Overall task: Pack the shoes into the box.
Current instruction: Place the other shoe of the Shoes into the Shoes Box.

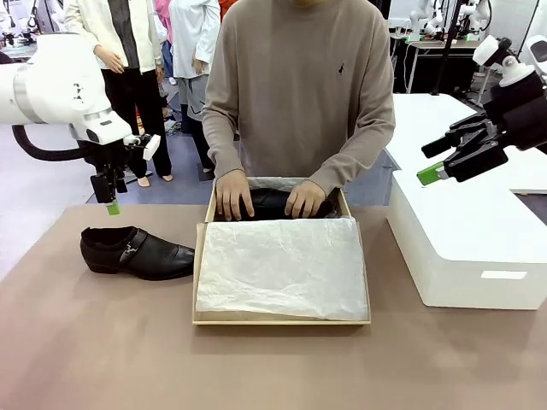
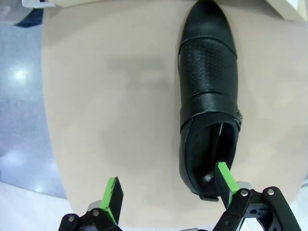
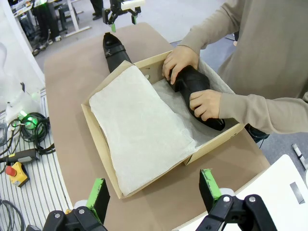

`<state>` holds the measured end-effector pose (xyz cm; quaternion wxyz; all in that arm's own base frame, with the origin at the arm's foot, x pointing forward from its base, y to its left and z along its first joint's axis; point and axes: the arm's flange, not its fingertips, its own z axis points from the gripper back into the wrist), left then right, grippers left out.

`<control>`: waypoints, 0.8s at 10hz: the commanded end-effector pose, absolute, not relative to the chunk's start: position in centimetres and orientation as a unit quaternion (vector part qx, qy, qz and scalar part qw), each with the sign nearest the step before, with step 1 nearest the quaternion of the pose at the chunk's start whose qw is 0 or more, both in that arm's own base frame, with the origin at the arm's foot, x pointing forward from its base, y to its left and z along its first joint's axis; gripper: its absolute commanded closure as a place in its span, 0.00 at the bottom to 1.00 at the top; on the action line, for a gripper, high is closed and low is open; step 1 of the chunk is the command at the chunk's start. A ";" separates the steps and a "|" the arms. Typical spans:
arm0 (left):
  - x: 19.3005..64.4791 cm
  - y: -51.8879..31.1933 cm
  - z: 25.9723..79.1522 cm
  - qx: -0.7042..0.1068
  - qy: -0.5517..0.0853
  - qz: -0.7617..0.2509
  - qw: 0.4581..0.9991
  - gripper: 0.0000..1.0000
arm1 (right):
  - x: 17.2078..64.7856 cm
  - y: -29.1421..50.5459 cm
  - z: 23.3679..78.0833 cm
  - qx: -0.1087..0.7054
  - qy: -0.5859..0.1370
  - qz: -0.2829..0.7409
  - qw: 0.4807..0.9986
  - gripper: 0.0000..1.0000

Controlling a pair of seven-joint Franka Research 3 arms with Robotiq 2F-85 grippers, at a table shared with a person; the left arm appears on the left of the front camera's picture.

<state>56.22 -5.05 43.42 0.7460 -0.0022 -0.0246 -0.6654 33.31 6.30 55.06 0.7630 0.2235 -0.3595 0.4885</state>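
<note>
- Nearest me is the flat brown table [image 1: 94,359]; on it sits the shallow tan cardboard shoebox [image 1: 282,320], most of its inside covered by a crumpled sheet of white tissue paper [image 1: 282,269].
- Just beside the shoebox's left wall lies one glossy black leather dress shoe [image 1: 137,252], upright on its sole, pointed toe toward the box, buckled strap facing me; whether the toe touches the cardboard I cannot tell.
- The left gripper [image 2: 168,185] hangs above that shoe's heel end, its black fingers with green pads spread wide and holding nothing; seen from its wrist, one pad sits over the heel opening, the other over bare table.
- I'd judge this shoe stiff at heel and sole, softer across the top, and not heavy; the polish looks slippery and easy to scuff; the best hold looks like the heel collar, one finger inside the opening and one outside, or else across the middle by the strap.
- At the far end of the shoebox the second black shoe [image 1: 272,203] lies on the tissue under the person's hands [image 1: 233,195]; half the pair looks packed.
- Off to the right stands a larger white rectangular box [image 1: 466,248]; above it the right gripper [image 1: 430,162] is raised, fingers apart and empty, well apart from both shoes.
</note>
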 end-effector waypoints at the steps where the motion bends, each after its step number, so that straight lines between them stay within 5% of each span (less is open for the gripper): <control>1: 56.9 -4.5 43.3 0.004 -0.021 -0.660 0.751 0.00 | 33.7 6.2 55.1 0.234 -0.370 0.496 0.749 0.00; 8: 56.6 -4.6 42.9 -0.005 -0.021 -0.663 0.749 0.00 | 33.7 6.2 55.1 0.234 -0.370 0.496 0.749 0.00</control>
